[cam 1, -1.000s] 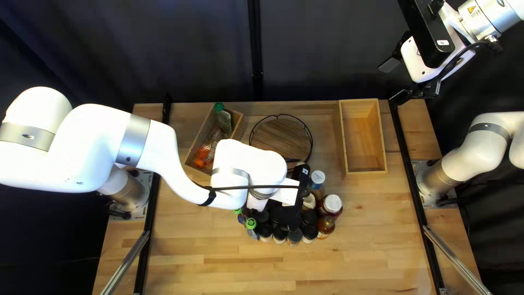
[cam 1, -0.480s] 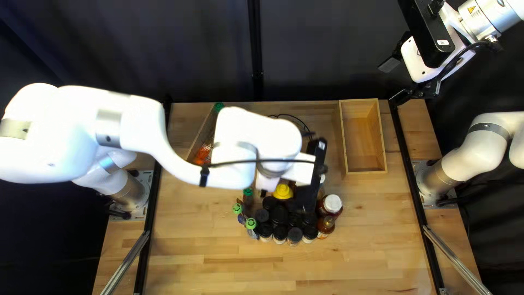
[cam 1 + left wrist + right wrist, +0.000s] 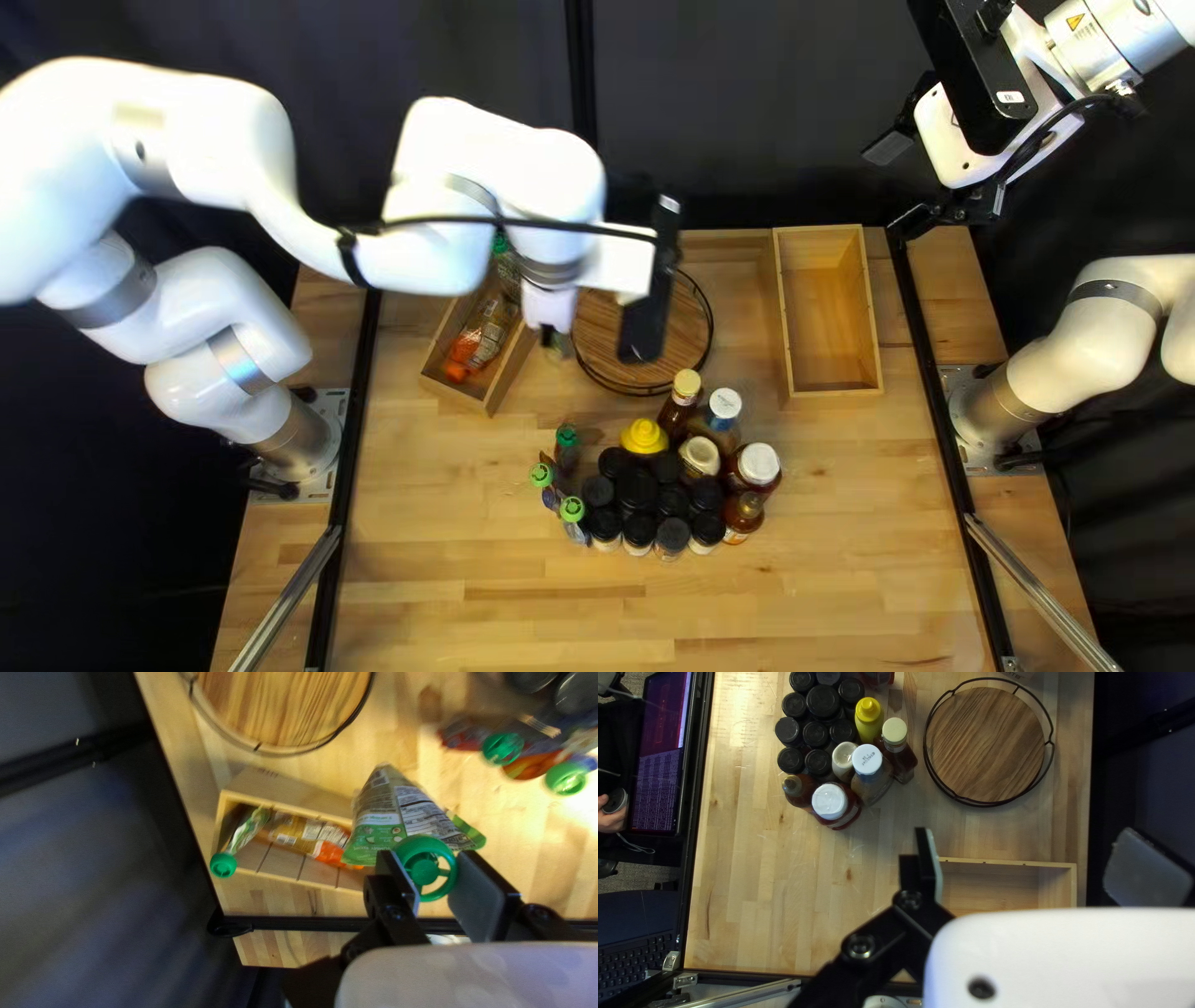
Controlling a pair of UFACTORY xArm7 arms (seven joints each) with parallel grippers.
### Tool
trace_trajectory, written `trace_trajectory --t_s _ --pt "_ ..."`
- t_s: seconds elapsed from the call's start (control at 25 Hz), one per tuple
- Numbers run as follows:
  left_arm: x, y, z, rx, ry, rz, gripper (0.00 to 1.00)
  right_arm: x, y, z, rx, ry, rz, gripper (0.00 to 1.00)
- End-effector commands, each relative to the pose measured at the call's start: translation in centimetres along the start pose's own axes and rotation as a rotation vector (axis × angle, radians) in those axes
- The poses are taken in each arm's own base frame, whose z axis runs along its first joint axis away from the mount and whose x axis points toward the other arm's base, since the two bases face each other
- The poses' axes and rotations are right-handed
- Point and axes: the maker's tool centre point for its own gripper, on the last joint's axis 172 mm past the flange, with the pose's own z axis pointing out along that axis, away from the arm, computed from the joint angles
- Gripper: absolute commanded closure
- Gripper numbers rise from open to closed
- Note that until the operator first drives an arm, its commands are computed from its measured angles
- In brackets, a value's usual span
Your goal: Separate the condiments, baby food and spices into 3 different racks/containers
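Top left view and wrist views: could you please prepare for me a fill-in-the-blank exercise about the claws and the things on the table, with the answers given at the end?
The left claw holds a pouch by its ______ cap. The right claw is ______, not shut. The squeeze bottle beside the black-lidded jars is ______. The round tray has a rim of black ______.

Missing words: green; open; yellow; wire.

The pouch cap is green, the round tray brown-grained.
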Motion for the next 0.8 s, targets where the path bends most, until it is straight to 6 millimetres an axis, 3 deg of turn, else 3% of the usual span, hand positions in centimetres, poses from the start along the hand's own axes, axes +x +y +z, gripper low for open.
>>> trace_trajectory --t_s 0.04,0.4,0.76,0.8 --pt "-3.7 -1.6 2.2 0.005 -0.014 0.0 0.98 0.0 0.0 0.0 0.0 0.0 0.0 0.0" --pt "-8.2 -2.7 6.3 0.028 -0.07 0.005 1.0 0.0 0.0 0.0 0.0 0.0 0.0 0.0" --pt "-8.9 -4.6 10.3 0.048 -0.133 -0.029 1.0 0.0 0.0 0.0 0.0 0.0 0.0 0.0" --pt "-8.9 -4.8 10.9 0.051 -0.143 -0.054 0.93 0.0 0.0 0.0 0.0 0.0 0.0 0.0"
